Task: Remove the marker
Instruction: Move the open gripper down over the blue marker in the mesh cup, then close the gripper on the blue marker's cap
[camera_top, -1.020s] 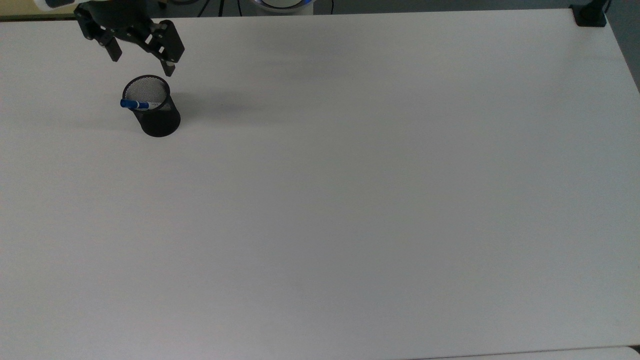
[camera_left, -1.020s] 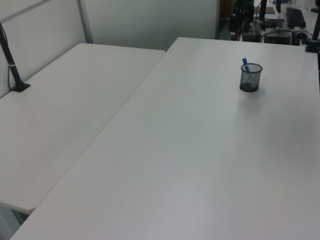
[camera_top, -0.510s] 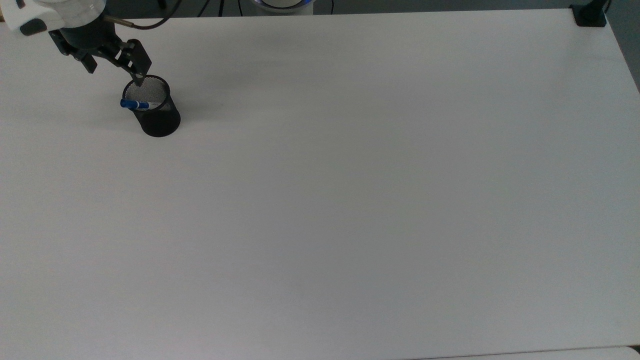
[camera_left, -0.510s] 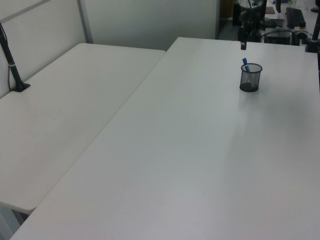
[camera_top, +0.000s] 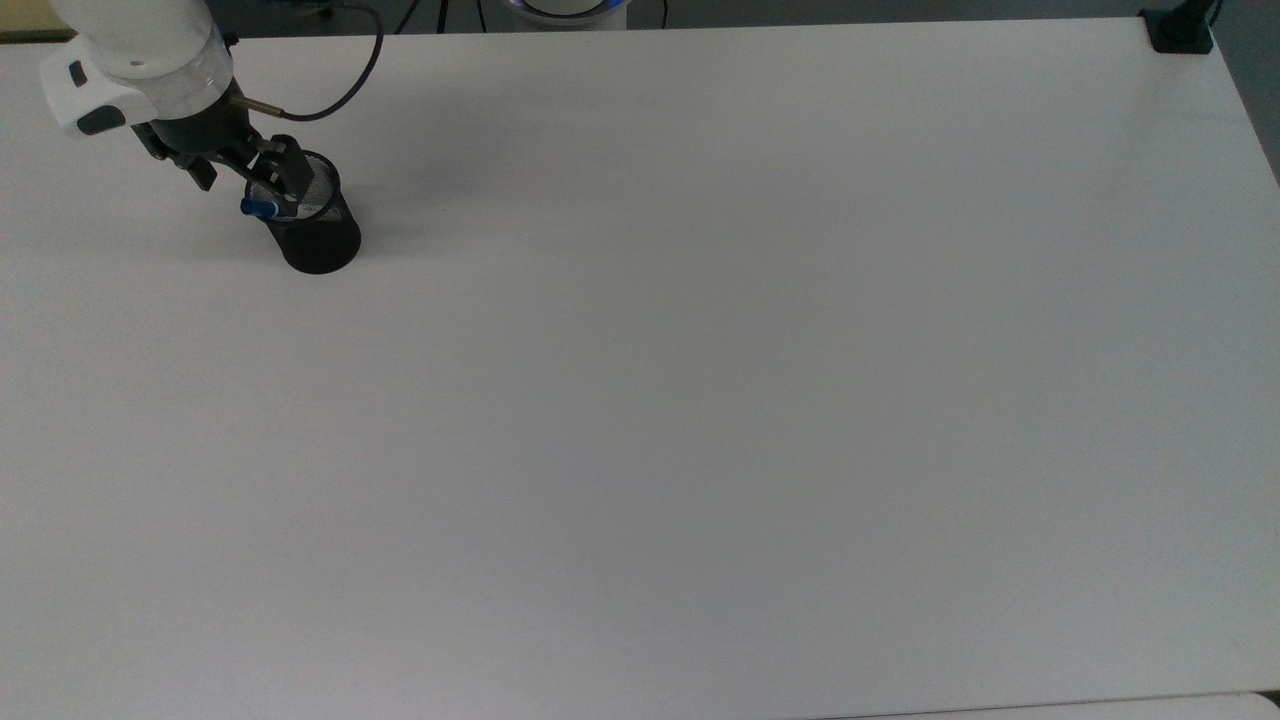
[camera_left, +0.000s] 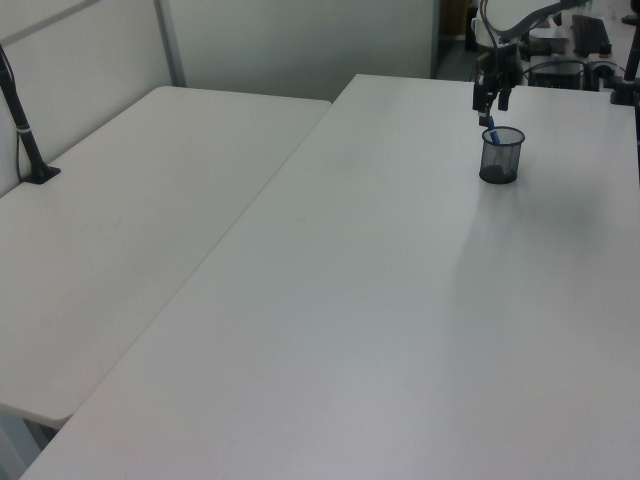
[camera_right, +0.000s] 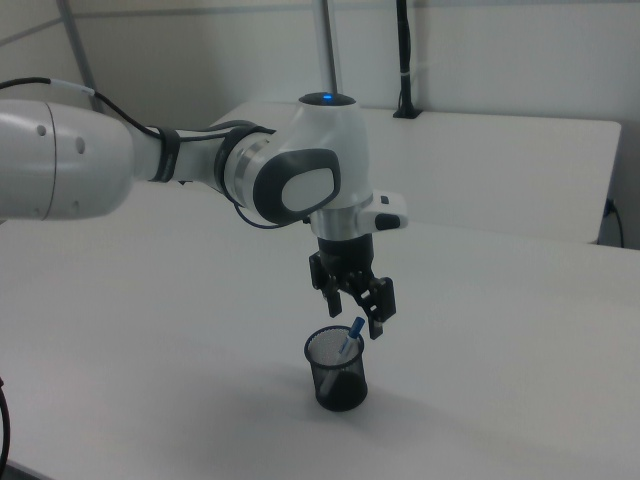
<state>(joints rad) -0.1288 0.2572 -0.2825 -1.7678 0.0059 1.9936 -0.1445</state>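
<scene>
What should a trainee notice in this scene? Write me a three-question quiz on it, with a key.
1. Fill in: the cap of the marker is coloured ____.
2. True or false: the mesh cup lies tipped on its side.
3. Pick one. The tool is:
A) open, just over the cup's mouth by the marker's cap
B) shut on the marker, lifted clear of the cup
C) far across the table from the cup

Key: 1 blue; 2 false, it stands upright with the marker leaning inside; 3 A.
</scene>
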